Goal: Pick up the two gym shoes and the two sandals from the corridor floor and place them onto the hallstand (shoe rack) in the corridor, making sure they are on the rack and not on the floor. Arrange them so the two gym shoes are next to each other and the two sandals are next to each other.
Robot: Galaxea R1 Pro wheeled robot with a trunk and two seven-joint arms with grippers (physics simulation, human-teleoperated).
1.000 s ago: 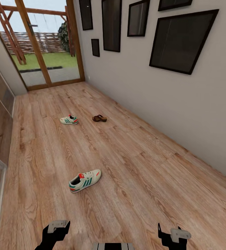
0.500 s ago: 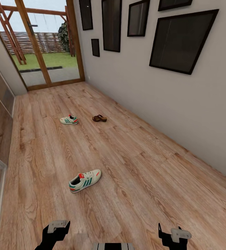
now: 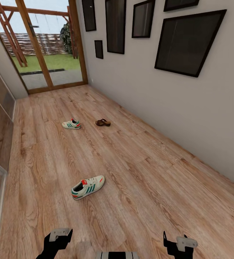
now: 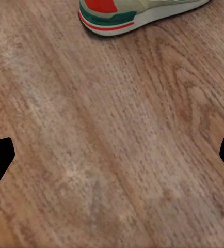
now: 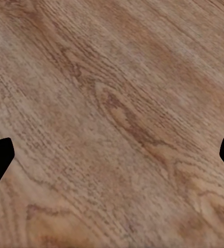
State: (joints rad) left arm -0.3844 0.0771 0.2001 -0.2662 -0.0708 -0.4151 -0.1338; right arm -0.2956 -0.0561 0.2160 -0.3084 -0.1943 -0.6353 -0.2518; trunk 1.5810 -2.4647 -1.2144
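Corridor floor (image 3: pixel 138 172), near gym shoe (image 3: pixel 88 187), sandal (image 3: pixel 103 122)

Even, bright daylight fills the corridor, brightest at the glass door (image 3: pixel 48 46) at 11 o'clock. The floor (image 3: pixel 131 172) carries only faint shadows. Wide-angle distortion tilts the wall frames (image 3: pixel 187 41). Both wrist views look soft and slightly blurred.

Home corridor: wall frames (image 3: pixel 189 41), garden door (image 3: pixel 46 46)
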